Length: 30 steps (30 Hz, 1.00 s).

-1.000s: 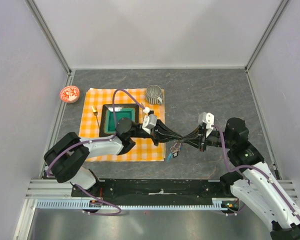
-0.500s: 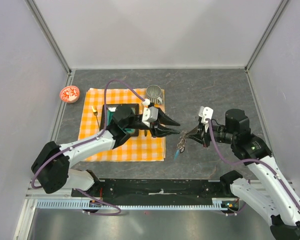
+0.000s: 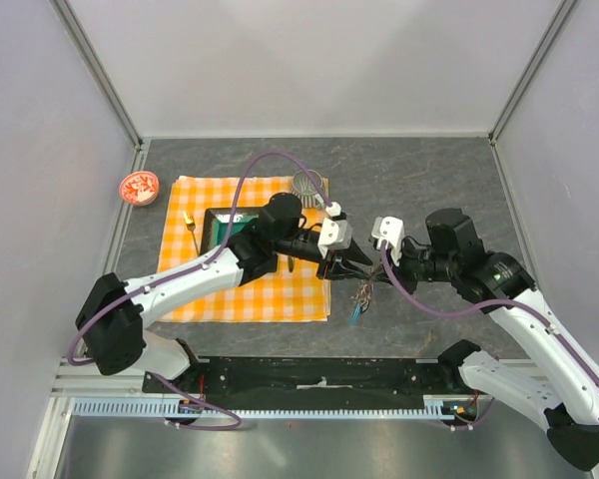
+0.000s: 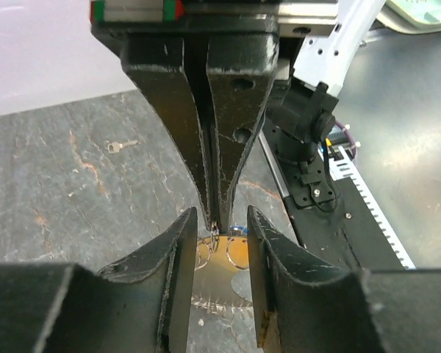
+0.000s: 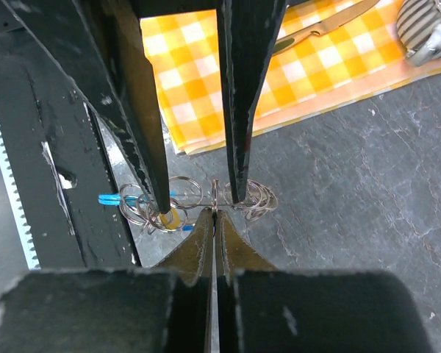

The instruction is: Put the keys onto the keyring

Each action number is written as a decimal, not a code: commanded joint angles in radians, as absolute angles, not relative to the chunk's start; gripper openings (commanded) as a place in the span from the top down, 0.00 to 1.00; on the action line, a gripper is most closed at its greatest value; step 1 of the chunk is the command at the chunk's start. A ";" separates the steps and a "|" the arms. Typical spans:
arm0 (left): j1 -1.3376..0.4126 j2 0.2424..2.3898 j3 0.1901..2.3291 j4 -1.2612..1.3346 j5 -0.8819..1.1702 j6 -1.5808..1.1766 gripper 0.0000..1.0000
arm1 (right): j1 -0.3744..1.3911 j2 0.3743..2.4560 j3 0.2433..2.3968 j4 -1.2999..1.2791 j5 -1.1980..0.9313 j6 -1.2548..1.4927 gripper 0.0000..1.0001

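So both arms met in the middle of the bench [image 3: 429, 190], just off the right edge of the orange checked cloth [image 3: 240, 289]. The right fingers [image 4: 239, 95] were pressed fully together, pinching one thin wire loop of the keyring [image 5: 214, 193] edge-on, right at their tips. The left fingers [image 4: 178, 272] faced them head-on and stood apart with a clear gap, one tip on either side of that pinched loop. I didn't see them clamping anything.

The rest of the bunch dangled around the same spot: a tangle of small metal rings with a yellow-headed key [image 5: 170, 218] sitting right by one left fingertip, and a cyan tag [image 3: 354, 315] sticking out toward the near edge of the bench. I honestly couldn't tell whether the bunch was resting on the bench or hanging just above it.

One loose key [image 4: 122, 145], small and silvery, lay on the bare bench well away from the bunch.

Other stuff: a ribbed grey cup [image 5: 426, 29] at the cloth's far right corner, a green tray [image 3: 220, 225] on the cloth, and a little red dish [image 3: 139, 187] off to the far left.
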<state>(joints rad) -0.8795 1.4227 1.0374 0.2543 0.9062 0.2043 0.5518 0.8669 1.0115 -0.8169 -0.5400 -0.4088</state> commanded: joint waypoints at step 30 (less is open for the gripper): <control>-0.946 1.477 1.123 0.106 0.848 0.313 0.98 | 0.600 0.845 1.058 -0.802 -0.476 -0.448 1.00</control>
<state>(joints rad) -0.9329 1.4708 1.0821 0.1040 0.8345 0.2821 0.5938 0.8631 1.0309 -0.8761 -0.4759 -0.4427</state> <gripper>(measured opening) 0.030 0.009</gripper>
